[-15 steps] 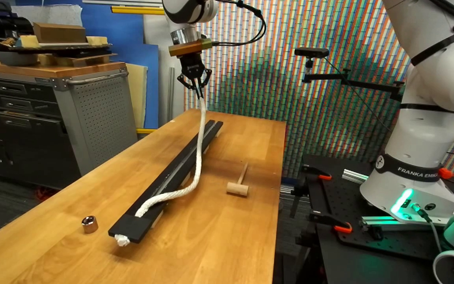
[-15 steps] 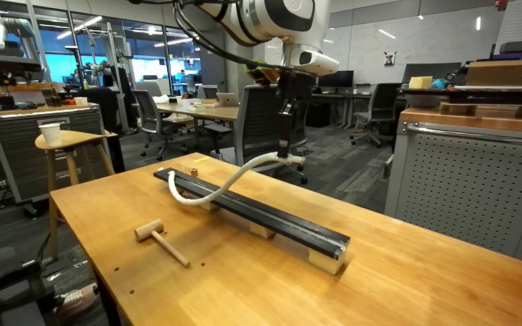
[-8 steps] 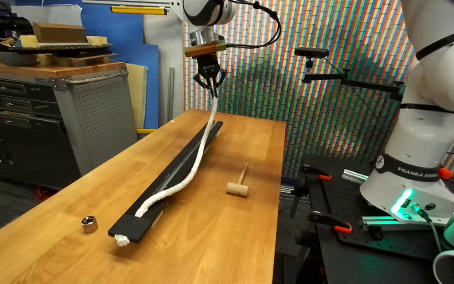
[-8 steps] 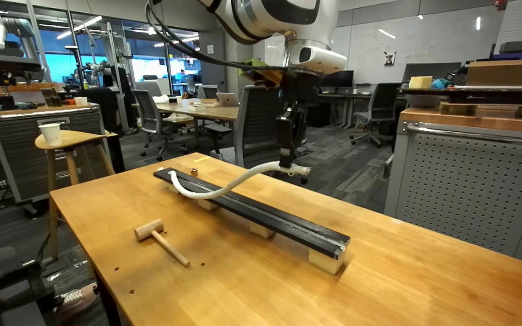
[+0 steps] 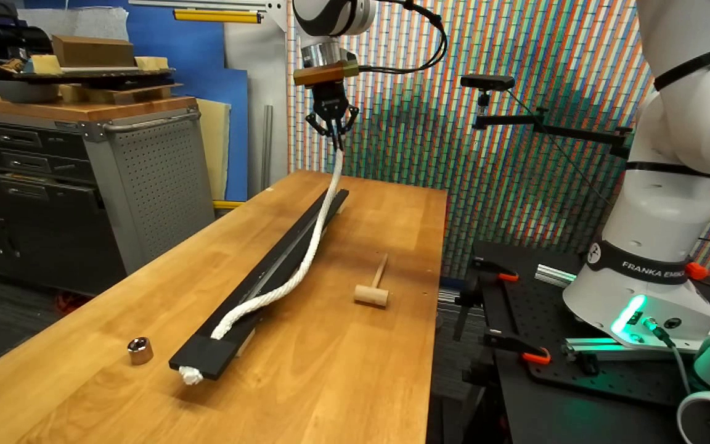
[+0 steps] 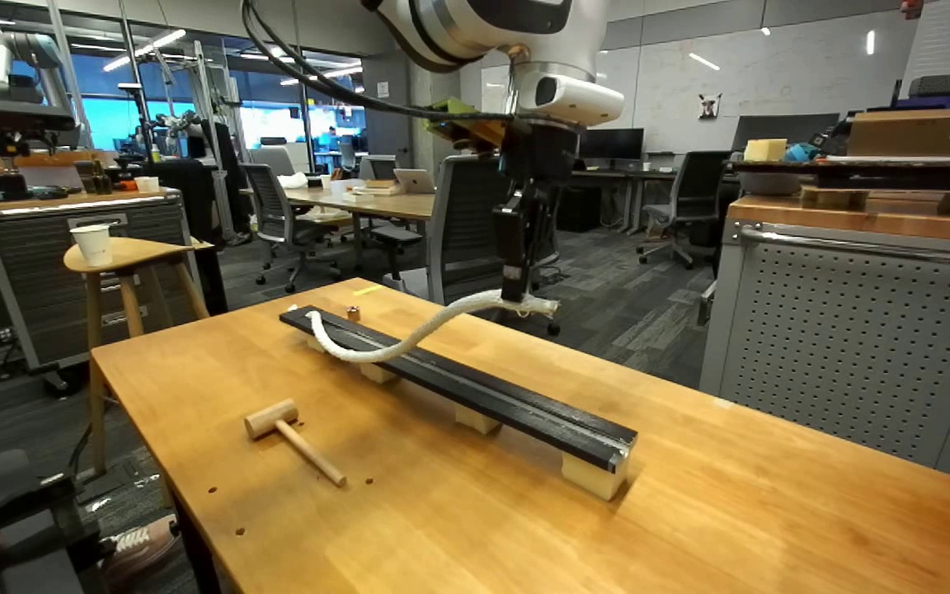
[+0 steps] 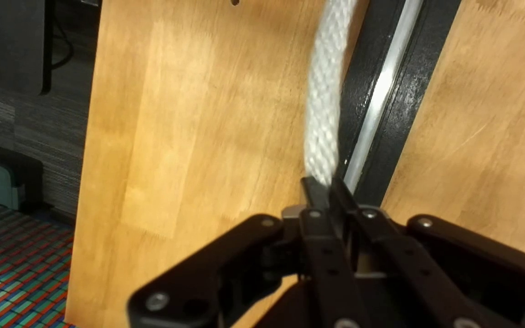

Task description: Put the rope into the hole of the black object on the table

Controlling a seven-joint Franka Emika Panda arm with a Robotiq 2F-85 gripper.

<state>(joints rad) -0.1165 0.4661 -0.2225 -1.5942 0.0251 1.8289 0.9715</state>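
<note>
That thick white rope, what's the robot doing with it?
A white robot arm holds the thick white braided rope near its loose end, black jaws shut on it. The other end goes into one end of the long, slim black bar. In between, the rope sags in a curve, not yet lying in the bar's narrow lengthwise groove.

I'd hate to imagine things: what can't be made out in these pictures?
Wrist view: one end of the rope and of the bar, hidden by the end effector; the others, cut off by the top edge.
An exterior view: whether the white tuft joins the rope; the bar covers any link.
Both exterior views: part of the arm, cut off by the top edge.
</note>
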